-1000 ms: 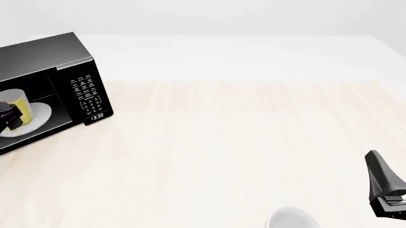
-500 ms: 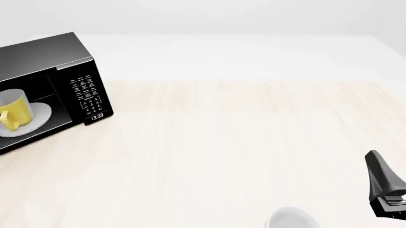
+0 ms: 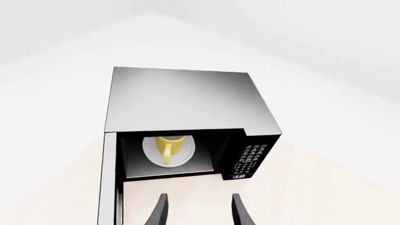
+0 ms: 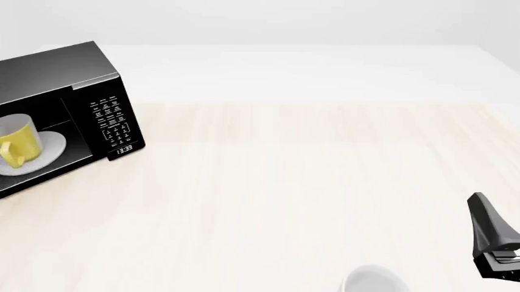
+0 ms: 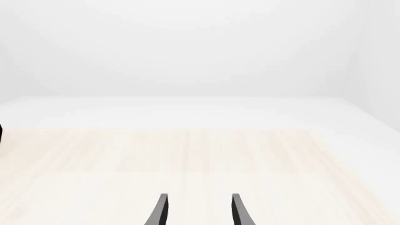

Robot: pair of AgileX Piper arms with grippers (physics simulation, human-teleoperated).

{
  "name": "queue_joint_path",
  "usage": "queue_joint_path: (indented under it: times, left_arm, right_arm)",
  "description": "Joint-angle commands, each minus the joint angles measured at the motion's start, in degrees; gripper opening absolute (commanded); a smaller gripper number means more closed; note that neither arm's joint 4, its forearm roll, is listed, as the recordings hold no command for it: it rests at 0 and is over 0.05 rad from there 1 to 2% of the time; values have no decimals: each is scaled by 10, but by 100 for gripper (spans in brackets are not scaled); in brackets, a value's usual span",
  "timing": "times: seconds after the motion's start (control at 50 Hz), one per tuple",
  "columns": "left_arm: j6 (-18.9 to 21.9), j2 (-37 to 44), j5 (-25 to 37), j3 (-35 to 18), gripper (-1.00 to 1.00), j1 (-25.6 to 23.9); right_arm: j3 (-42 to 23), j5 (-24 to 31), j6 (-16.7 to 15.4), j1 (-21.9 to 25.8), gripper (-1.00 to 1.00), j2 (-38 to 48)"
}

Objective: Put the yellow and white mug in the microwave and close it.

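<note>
front: high, facing forward | left wrist: above microwave (image 3: 187, 122), shared | right wrist: bare table (image 5: 200, 154)

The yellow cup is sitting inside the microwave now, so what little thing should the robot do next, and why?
Probably swing the left gripper over to the door and start pushing it shut. The yellow and white mug already stands on the turntable plate inside the microwave, the gripper is open and empty outside it, and the door is open.

Right pincer (image 5: 196, 211) fingers parted, nothing between; pale wood table (image 5: 187, 154) ahead; dark sliver (image 5: 1, 133) at edge, unidentifiable.
</note>
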Motion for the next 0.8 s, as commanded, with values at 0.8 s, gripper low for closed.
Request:
queue_joint_path:
  times: [0.8]
  left_arm:
    - [-6, -4, 150, -151, 100, 215]
  right_arm:
    - [0, 0, 0, 0, 100, 0]
